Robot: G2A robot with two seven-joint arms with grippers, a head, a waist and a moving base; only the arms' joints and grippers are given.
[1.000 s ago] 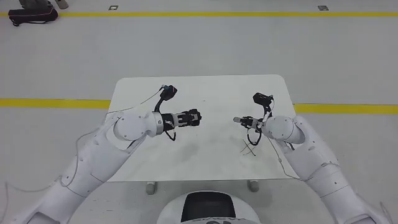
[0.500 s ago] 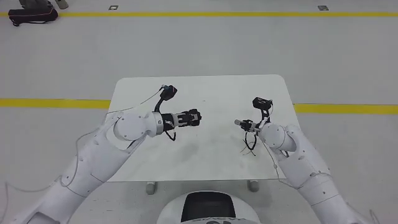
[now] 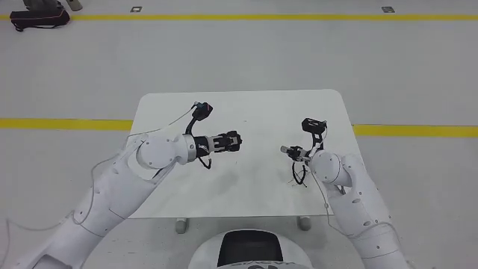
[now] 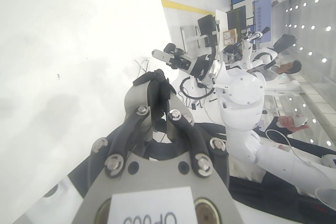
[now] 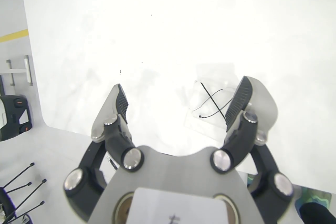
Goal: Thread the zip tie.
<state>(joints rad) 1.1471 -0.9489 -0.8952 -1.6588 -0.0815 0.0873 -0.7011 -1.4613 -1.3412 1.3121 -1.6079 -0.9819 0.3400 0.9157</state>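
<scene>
The right gripper (image 5: 182, 84) is spread open, crossed zip ties (image 5: 213, 102) beside one jaw; both or neither could be caught. The left gripper (image 4: 156, 78) is closed.

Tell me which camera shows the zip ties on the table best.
The right wrist view: the zip ties lie crossed, close and clear. The top view shows them as tiny dark lines; the left wrist view, faint distant strands.

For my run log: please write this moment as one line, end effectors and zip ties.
left end effector: shut | right end effector: open, beside zip ties | zip ties: crossed on table, not held
</scene>
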